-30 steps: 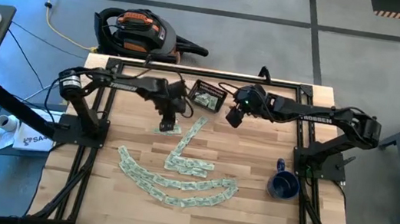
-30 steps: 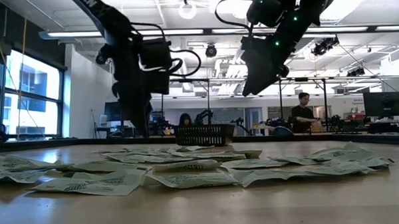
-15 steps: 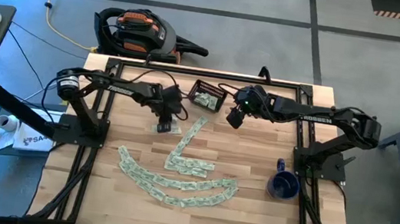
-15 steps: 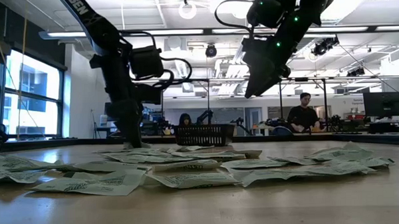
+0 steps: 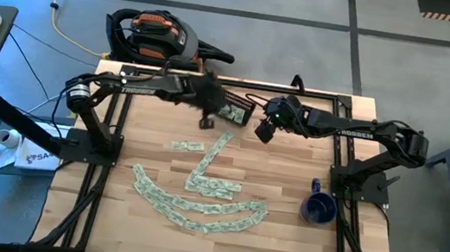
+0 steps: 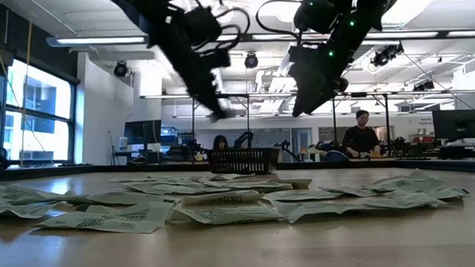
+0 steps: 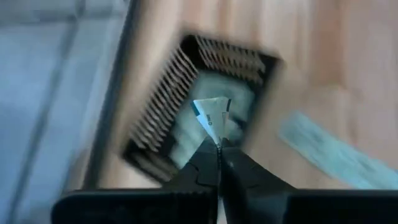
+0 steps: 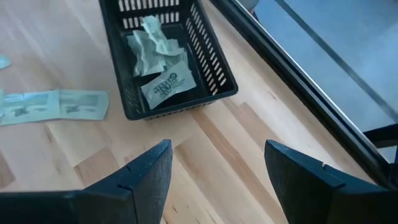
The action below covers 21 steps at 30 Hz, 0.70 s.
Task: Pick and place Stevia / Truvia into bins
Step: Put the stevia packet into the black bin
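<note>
My left tool (image 7: 219, 149) is raised, fingers pinched together. My right tool (image 8: 217, 165) hangs raised mid-worktop, fingers spread wide.

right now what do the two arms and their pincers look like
Both arms are dark, nearly black, built of slim jointed links with black cables looping along them. The right arm carries pale lettering on its forearm, and small green lights glow near its wrist. The left arm has a silvery round joint at its shoulder end. The right pincer has two broad, flat, matte black fingers; the left pincer narrows to thin dark tips.
</note>
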Motion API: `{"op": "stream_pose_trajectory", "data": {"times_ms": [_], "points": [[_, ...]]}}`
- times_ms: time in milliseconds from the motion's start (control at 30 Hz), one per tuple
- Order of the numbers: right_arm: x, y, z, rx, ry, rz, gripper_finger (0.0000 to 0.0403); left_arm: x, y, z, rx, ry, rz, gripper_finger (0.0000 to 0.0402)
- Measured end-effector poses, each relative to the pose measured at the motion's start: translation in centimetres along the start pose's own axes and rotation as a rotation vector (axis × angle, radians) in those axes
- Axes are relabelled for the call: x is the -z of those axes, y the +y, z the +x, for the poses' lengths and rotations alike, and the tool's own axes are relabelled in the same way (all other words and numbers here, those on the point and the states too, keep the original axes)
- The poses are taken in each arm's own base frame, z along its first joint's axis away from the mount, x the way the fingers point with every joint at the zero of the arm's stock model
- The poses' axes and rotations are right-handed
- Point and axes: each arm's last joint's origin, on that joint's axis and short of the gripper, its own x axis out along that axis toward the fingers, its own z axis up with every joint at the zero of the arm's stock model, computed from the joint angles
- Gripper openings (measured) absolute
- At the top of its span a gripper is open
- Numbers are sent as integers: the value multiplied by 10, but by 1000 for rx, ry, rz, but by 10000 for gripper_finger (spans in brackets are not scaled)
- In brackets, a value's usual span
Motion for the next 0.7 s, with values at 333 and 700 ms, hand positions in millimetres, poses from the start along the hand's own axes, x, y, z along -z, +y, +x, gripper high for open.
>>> {"op": "stream_pose_trajectory", "data": {"times_ms": [333, 700], "points": [[5, 8, -3, -5, 26, 15, 245, 17, 39, 56, 90, 45, -43, 115], [6, 10, -4, 16, 23, 24, 245, 32, 8, -7, 301, 315, -224, 307]]}}
